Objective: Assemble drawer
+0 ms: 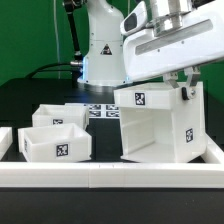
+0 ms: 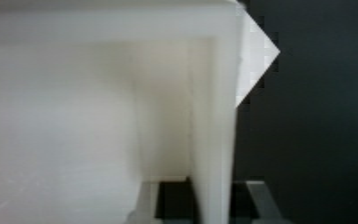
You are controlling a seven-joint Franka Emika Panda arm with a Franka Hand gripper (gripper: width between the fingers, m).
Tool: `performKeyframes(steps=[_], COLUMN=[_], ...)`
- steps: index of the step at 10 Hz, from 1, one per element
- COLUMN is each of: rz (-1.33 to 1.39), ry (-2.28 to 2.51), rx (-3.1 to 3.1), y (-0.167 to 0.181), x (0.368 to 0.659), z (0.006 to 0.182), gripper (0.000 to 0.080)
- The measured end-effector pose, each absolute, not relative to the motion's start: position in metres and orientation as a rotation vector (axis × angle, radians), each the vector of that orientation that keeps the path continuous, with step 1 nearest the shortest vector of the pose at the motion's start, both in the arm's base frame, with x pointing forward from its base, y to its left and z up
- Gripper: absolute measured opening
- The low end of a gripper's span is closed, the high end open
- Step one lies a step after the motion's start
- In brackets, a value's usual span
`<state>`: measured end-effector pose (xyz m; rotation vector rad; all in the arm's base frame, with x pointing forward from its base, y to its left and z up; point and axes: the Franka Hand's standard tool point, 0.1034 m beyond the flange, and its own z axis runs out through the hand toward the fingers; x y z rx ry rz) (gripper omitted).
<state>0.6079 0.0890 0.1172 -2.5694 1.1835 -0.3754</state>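
Note:
The tall white housing (image 1: pixel 152 125) of the drawer stands at the exterior view's right, open side toward the camera and slightly tilted, with tags on its top and side. My gripper (image 1: pixel 186 86) comes down from above and is shut on the housing's right wall. In the wrist view that thin white wall (image 2: pixel 215 120) runs between my two fingers, and the gripper (image 2: pixel 215 205) is closed around it. Two small open-top trays stand at the left: one in front (image 1: pixel 57 142) and one behind it (image 1: pixel 62 115).
The marker board (image 1: pixel 101 110) lies flat behind the trays, near the robot base (image 1: pixel 100 55). A long low white border rail (image 1: pixel 110 173) runs along the front, with another (image 1: pixel 213 150) at the right. Another white piece (image 1: pixel 4 140) shows at the left edge.

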Motion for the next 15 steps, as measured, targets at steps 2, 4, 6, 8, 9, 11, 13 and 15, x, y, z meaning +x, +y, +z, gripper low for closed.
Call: performKeyframes(steps=[2, 4, 6, 8, 9, 11, 13, 15], rz=[-0.352, -0.292, -0.207, -0.207, -0.200, -0.193, -0.191, -0.171], ry=[1.304, 1.499, 1.693, 1.803, 1.821, 1.813, 1.812, 1.814], rx=[-2.492, -2.349, -2.188, -2.060, -2.038, -2.039, -2.038, -2.035], y=[0.087, 0.078, 0.072, 0.065, 0.067, 0.074, 0.077, 0.083], x=[0.608, 0.607, 0.609, 0.614, 0.617, 0.622, 0.624, 0.624], z=[0.118, 0.120, 0.117, 0.119, 0.119, 0.118, 0.117, 0.117], gripper=[0.0048, 0.0049, 0.0049, 0.0049, 0.0049, 0.0049, 0.0049, 0.0051])
